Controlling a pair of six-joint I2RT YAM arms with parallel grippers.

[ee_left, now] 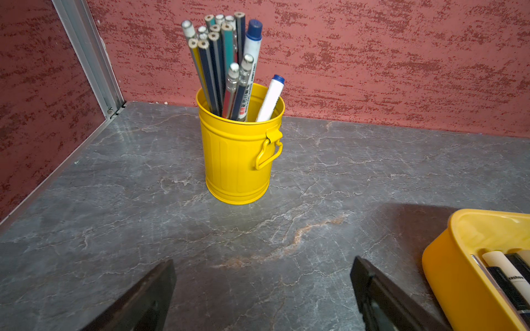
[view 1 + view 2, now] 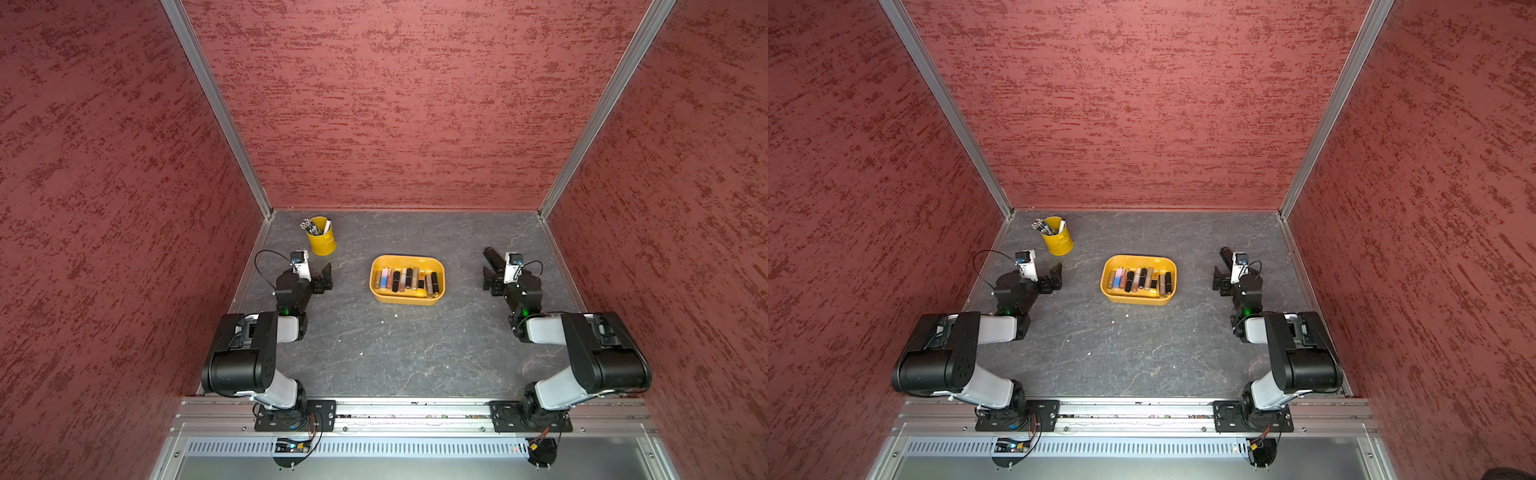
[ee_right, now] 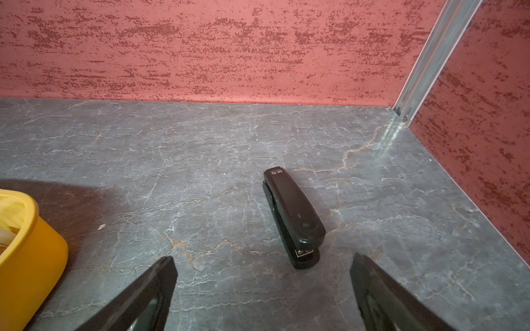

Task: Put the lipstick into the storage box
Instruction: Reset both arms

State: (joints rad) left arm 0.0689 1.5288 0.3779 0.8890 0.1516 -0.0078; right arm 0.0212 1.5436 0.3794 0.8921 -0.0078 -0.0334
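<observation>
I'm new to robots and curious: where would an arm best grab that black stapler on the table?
Probably from above, across the middle of the black stapler, with a jaw on each long side. Its narrow body lies flat on the table with bare surface on both sides, and the open right gripper is nearest.

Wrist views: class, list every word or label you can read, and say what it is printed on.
"M&G": on the black stapler.
"cashow", roughly: on a pale lipstick tube in the storage box.
Print on a pen in the yellow bucket: too blurred to read.
</observation>
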